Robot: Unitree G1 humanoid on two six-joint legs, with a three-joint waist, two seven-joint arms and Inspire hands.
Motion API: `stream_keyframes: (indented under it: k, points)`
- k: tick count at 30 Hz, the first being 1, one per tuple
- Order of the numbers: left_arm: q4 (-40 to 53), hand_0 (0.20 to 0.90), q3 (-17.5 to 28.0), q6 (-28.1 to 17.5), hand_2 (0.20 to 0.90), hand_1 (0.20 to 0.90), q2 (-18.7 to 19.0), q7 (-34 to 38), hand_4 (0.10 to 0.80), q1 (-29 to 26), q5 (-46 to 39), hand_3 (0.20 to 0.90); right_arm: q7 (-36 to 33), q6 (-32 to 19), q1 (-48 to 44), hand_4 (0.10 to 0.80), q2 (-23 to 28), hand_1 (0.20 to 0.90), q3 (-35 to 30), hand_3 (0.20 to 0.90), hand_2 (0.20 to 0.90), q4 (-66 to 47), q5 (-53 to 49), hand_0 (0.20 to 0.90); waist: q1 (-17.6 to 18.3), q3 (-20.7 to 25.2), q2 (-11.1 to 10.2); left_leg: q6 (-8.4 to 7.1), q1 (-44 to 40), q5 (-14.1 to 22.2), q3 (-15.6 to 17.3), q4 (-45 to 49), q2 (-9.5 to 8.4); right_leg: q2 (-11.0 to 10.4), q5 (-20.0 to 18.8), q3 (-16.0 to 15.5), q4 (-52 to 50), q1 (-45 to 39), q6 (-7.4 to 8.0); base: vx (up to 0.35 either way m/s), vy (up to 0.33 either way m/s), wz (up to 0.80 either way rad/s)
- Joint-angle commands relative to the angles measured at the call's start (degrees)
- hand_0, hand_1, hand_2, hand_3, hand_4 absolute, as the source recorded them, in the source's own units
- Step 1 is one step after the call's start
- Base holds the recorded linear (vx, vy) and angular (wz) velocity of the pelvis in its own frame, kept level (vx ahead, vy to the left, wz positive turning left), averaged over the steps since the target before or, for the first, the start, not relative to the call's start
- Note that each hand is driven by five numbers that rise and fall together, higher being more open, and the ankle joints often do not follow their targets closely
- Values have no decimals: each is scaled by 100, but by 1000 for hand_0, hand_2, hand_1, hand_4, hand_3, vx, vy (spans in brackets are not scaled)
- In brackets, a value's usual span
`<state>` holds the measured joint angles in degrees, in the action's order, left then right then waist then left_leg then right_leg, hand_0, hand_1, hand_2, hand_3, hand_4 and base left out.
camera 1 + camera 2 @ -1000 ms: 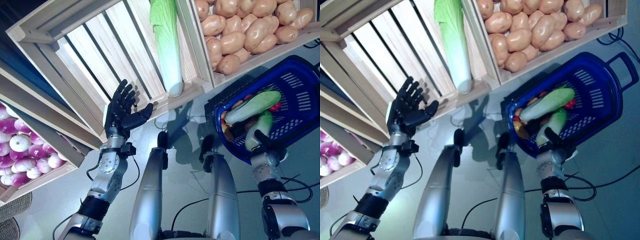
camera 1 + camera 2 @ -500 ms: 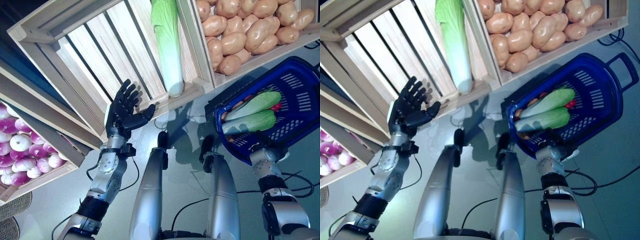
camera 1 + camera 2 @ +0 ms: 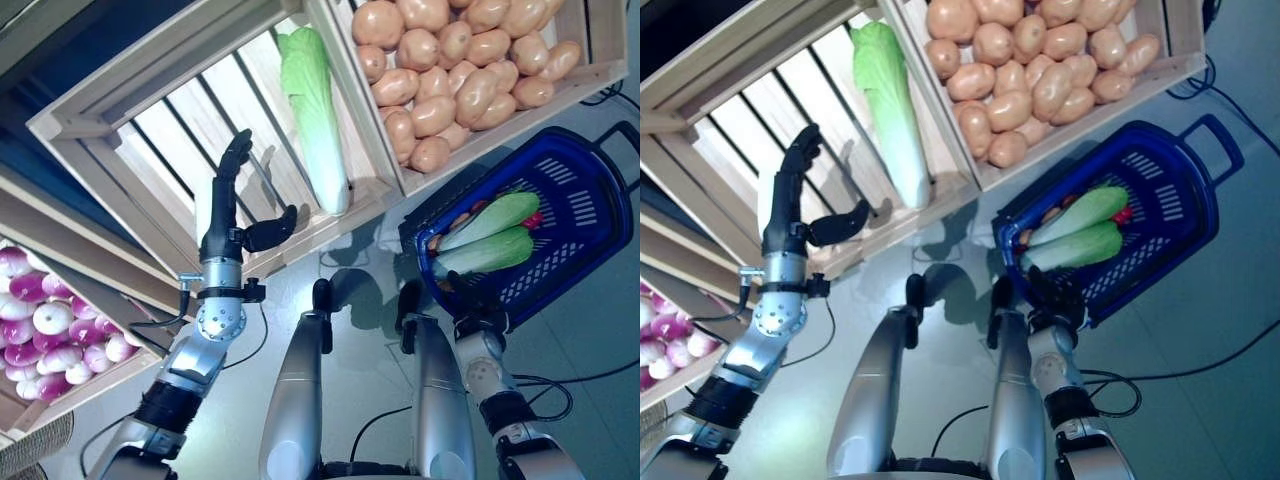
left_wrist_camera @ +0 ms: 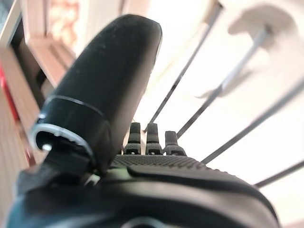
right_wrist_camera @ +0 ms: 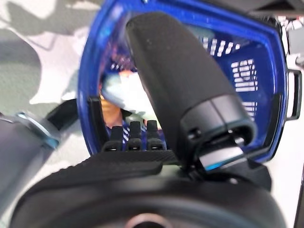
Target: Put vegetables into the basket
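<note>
while the right hand sat nearest, at the near rim of the blue basket, its fingers reached over the rim, spread open. the basket rested on the grey floor to the right, its handle at the far right. inside lay two green cabbages side by side, touching, with a red vegetable and something orange partly hidden beneath them. on the left, the left hand was raised with fingers straight and thumb spread apart, holding nothing, in front of the slatted wooden crate. farther in, a napa cabbage lay alone in that crate, against its right wall, well apart from the hand. beyond the wall, the neighbouring crate held a heap of potatoes. at the far left, a lower crate held purple onions.
</note>
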<state>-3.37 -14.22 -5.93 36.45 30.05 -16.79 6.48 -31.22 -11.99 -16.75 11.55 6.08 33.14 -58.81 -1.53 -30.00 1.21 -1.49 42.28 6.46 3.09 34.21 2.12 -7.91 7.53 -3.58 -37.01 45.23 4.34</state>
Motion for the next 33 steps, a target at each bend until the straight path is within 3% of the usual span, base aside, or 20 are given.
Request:
stream_keyframes:
  k: [1,4,7,9,15,17,25,33]
  points:
    - [375,900,516,440,900,900,519,352,800,-437,1223,900,344,-164,557,800,420,900,-25,900,900,-362,257,900,125,21,303,235,-225,-326,325,-467,-289,313,-419,-315,546,-566,-379,20,94,-16]
    - [188,900,434,755,900,900,904,203,800,-619,1876,900,462,-119,575,800,491,900,86,900,900,-298,377,900,165,21,323,199,-259,-338,381,-498,-285,271,-420,-317,611,-596,-389,20,58,-4]
    - [59,900,283,729,900,900,1141,153,800,-770,1946,900,540,-187,596,800,557,900,135,900,900,-313,-37,900,210,21,324,171,-241,-346,425,-493,-257,240,-431,-314,626,-568,-395,10,17,3]
    - [-42,900,133,636,900,900,1258,212,800,-927,2448,900,698,-326,611,800,573,900,78,900,900,-255,-185,900,238,21,339,173,-214,-336,445,-486,-245,223,-420,-317,598,-523,-395,0,0,0]
    - [-254,900,-690,574,900,900,1808,54,800,-1693,3942,900,687,-462,438,800,734,900,152,900,900,-211,-32,900,342,21,343,166,-112,-310,492,-387,-167,162,-431,-349,490,-373,-390,5,8,0]
    - [-326,900,-1256,556,900,900,2077,1,800,-2120,4162,900,799,-312,405,800,843,900,174,900,900,-186,-293,900,432,21,350,162,-79,-301,523,-334,-116,144,-436,-322,429,-318,-385,37,59,2]
    - [-977,900,-2592,457,900,900,2076,223,800,-3052,3910,900,843,-191,201,800,899,900,421,900,900,-87,-362,900,608,21,313,164,97,-350,539,-230,-3,182,-505,-197,310,-93,-385,15,23,-2]
    - [-1228,900,-2948,423,900,900,1955,391,800,-3264,3963,900,753,-106,101,800,941,900,524,900,900,-123,-331,900,662,21,278,158,182,-338,561,-198,56,201,-520,-151,301,1,-379,2,5,-6]
